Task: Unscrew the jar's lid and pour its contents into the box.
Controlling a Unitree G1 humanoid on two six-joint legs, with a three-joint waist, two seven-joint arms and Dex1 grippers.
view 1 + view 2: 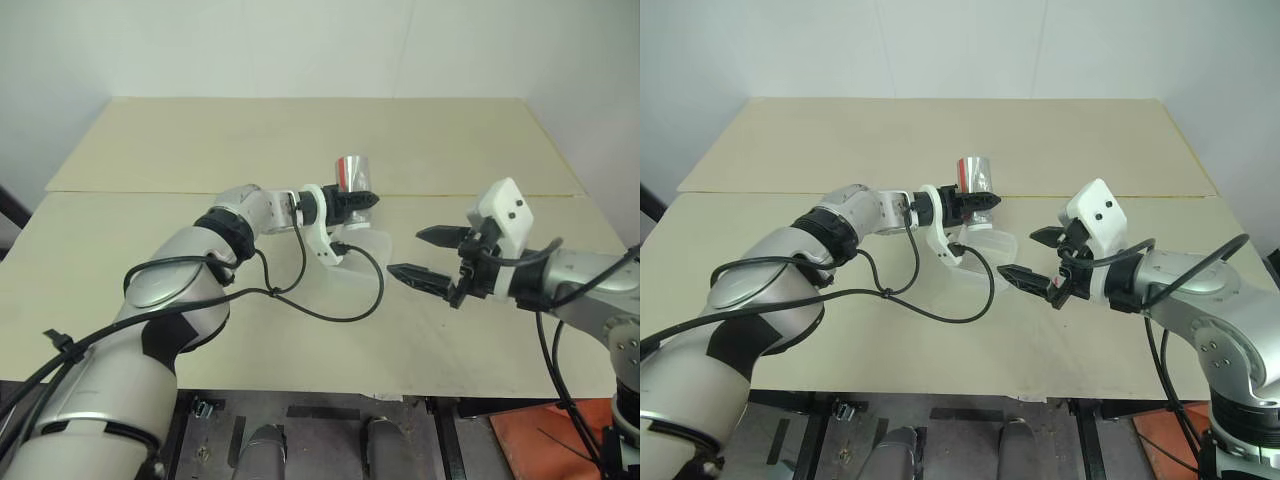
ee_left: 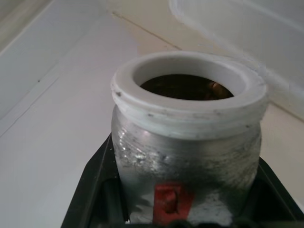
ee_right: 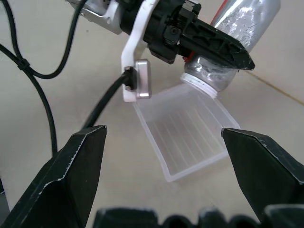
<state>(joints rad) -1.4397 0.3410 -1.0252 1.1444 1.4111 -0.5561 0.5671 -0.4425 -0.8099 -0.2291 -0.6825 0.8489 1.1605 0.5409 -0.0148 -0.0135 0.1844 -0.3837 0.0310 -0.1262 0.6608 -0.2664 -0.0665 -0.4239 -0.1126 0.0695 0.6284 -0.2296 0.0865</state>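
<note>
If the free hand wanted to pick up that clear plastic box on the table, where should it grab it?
Probably by one long side wall, pinched over the rim from above. The box is shallow, open-topped and flat on the table, so the thin upright walls are what fingers can close on. The right hand is open; the jar tilts over the far end.

Jar [image 2: 185,161] — frosted clear plastic; box [image 3: 185,137] — ribbed, translucent plastic.

No legible text anywhere; only an unreadable red mark on the jar [image 2: 185,156]
</note>
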